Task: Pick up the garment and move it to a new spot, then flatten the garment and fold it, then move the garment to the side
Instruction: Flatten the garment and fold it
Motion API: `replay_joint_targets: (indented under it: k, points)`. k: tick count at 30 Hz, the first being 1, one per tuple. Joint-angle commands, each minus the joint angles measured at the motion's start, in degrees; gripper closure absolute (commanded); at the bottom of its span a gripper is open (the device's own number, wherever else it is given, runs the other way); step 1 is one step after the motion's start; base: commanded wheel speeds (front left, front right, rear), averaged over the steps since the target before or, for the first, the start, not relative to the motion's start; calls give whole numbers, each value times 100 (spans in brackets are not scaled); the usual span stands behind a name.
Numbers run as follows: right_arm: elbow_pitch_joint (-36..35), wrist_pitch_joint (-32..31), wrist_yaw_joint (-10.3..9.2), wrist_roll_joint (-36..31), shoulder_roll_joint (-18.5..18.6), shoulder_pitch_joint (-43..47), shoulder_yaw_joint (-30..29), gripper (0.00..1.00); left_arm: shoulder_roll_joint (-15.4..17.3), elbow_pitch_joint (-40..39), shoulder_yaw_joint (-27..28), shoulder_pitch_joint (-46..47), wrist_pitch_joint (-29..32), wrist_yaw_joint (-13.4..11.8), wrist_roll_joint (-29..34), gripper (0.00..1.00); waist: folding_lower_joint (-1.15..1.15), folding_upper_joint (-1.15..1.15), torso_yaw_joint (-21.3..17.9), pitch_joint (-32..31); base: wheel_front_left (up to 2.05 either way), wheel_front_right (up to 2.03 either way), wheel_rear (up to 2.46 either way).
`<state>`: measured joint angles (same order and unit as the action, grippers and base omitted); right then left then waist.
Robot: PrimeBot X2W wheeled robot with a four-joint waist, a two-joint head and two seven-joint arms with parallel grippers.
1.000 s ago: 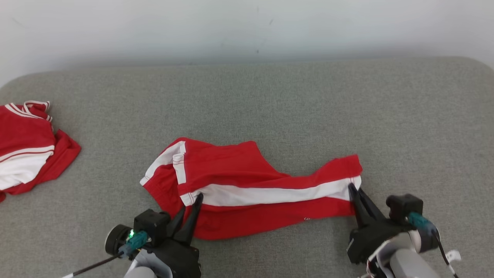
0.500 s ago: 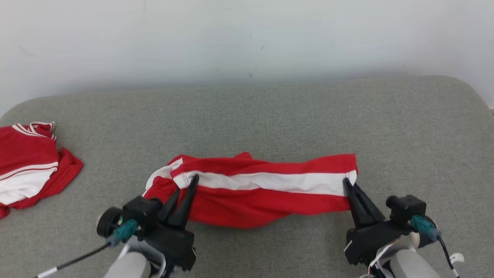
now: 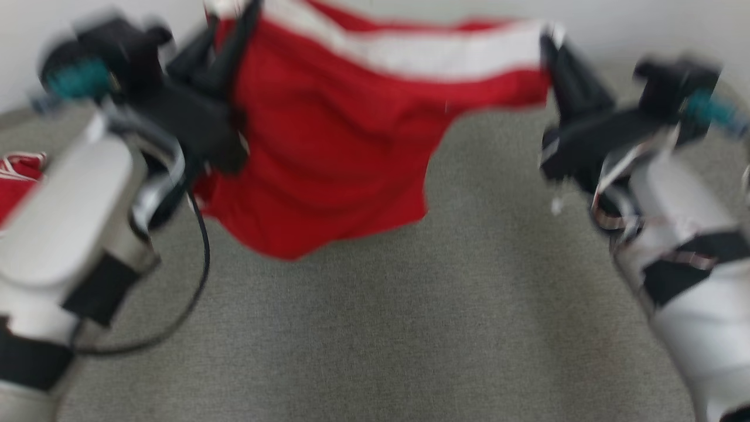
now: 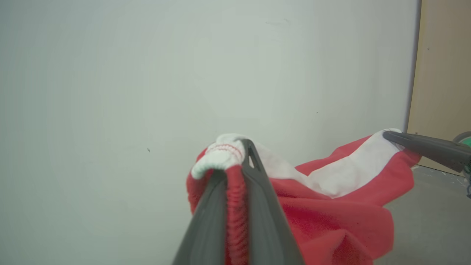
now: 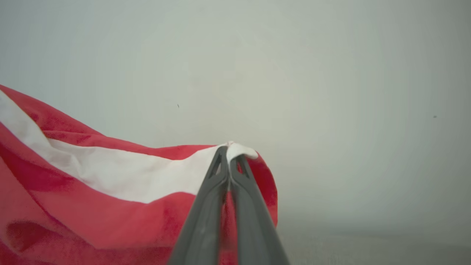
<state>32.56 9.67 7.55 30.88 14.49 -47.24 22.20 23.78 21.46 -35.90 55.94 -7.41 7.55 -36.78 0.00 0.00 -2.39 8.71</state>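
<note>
The garment (image 3: 328, 135) is red with a white stripe and hangs in the air above the grey surface, stretched between both grippers. My left gripper (image 3: 237, 23) is shut on its upper left corner; in the left wrist view that gripper (image 4: 235, 154) pinches a bunched red and white edge of the garment (image 4: 331, 206). My right gripper (image 3: 548, 38) is shut on the upper right corner, and in the right wrist view its tips (image 5: 230, 152) clamp the white stripe end of the garment (image 5: 92, 198). The head view is blurred by motion.
The grey padded surface (image 3: 410, 328) spreads below the hanging cloth. A second red and white garment (image 3: 14, 176) lies at the far left edge. A pale wall (image 4: 147, 73) stands behind, with a tan panel (image 4: 445, 73) at the right of the left wrist view.
Both grippers have risen with the garment, lifting it off the surface so it hangs between them. The head camera has also shifted.
</note>
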Motion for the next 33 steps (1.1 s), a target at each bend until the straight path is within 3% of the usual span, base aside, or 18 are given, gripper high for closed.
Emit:
replay_joint_targets:
  k: [1,10,18,25,33]
  points:
    - [-16,-116,-13,92,48,-548,16,100,70,-9,-33,546,122,-13,-190,100,0,0,-55,783,0,0,0]
    - [529,-816,-13,549,100,-3621,-316,100,77,656,-155,3584,454,-12,-979,100,0,0,-171,2255,0,0,0]
    - [1479,-643,-13,129,82,-5354,-283,100,-68,1459,-688,5104,197,-13,-1232,100,0,0,-252,2836,0,0,0]
    - [2097,-379,-13,-11,17,-5864,-80,100,-37,1934,-1125,5438,-233,-13,-1611,100,0,0,-258,3127,0,0,0]
    - [2417,-68,-13,203,-48,-5579,327,100,98,1913,-1587,5027,-617,-12,-2150,100,0,0,-179,3210,0,0,0]
